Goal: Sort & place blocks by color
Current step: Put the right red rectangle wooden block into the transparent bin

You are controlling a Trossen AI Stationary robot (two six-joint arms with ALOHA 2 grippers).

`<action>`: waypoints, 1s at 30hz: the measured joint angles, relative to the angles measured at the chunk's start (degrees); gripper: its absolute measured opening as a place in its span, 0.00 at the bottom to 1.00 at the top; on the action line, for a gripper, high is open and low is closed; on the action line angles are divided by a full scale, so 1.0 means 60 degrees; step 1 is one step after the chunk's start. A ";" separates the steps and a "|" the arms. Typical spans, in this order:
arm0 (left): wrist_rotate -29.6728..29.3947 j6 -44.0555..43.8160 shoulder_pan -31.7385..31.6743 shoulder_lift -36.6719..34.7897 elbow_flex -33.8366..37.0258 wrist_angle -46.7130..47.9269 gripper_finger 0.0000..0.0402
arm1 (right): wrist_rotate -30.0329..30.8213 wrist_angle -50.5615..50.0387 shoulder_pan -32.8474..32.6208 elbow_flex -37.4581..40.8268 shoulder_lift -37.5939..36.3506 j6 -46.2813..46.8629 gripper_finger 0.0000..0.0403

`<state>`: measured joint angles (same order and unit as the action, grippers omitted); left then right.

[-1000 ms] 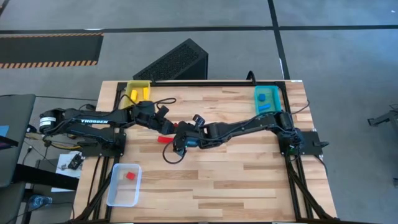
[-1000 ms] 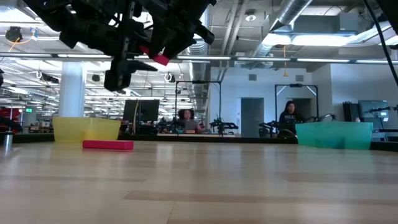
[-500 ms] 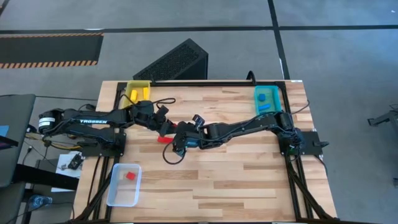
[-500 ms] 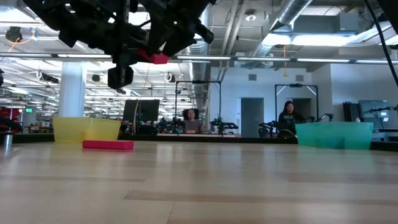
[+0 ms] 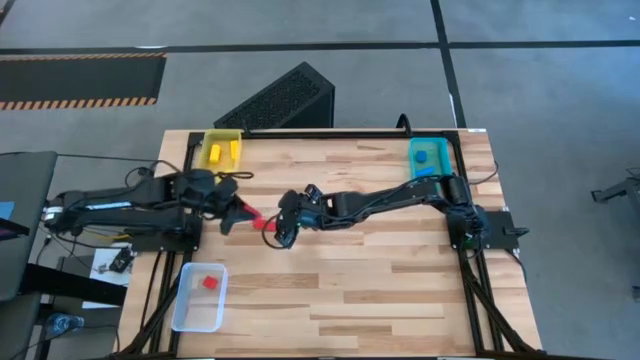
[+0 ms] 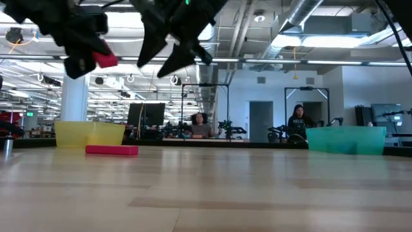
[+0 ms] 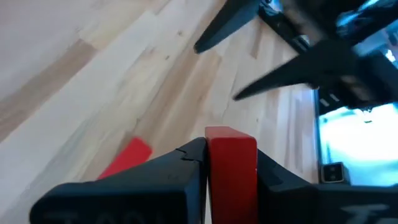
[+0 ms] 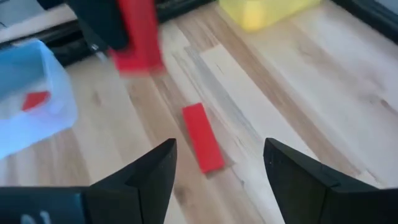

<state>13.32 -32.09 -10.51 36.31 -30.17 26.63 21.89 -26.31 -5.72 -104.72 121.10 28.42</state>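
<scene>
My left gripper [image 7: 231,163] is shut on a small red block [image 7: 231,168], high above the table left of its middle; the low view shows the block [image 6: 105,60] up in the air. Just to its right my right gripper [image 8: 217,180] stands open with nothing between its fingers. Under the two grippers an oblong red block [image 8: 202,137] lies flat on the wood. A clear tray [image 5: 200,310] at the near left has one red block [image 5: 209,283] in it. The yellow tray [image 5: 222,148] at the far left holds yellow blocks, the teal tray [image 5: 428,158] at the far right blue ones. My left gripper pinches the red block by two opposite sides [image 7: 211,174] between its two fingers. The fingers point toward the table's right, slanting down. The block's free end [image 7: 231,134] sticks out past the fingertips, and the block is lifted clear of the table.
A dark slotted box [image 5: 285,98] lies beyond the table's far edge. The near half of the wooden table [image 5: 380,290] is bare. People sit at desks in the room behind [image 6: 299,119].
My left gripper has shut on the red block that my right gripper held up in the air, then has drawn back toward the table's left edge with it, rolling its wrist. My right gripper has opened and let the block go. The oblong block has stayed on the table.
</scene>
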 joint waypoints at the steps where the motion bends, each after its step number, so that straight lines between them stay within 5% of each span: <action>1: -0.0205 -0.0017 0.0133 -0.0277 0.0000 0.0271 0.08 | -0.0004 0.0183 0.0041 0.0185 0.0007 -0.0062 0.64; 14: 0.0271 -0.2235 0.3092 -0.2705 0.0004 0.5248 0.07 | -0.0780 0.2057 0.0364 0.1044 0.0194 -0.1478 0.65; 30: -0.0240 -0.3792 0.6869 -0.0839 0.0111 0.4439 0.08 | -0.1835 0.2599 0.0600 0.0571 0.2589 -0.1478 0.65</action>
<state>11.88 -54.84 30.70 31.27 -29.51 53.26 10.88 -10.72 -2.13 -101.29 136.63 19.55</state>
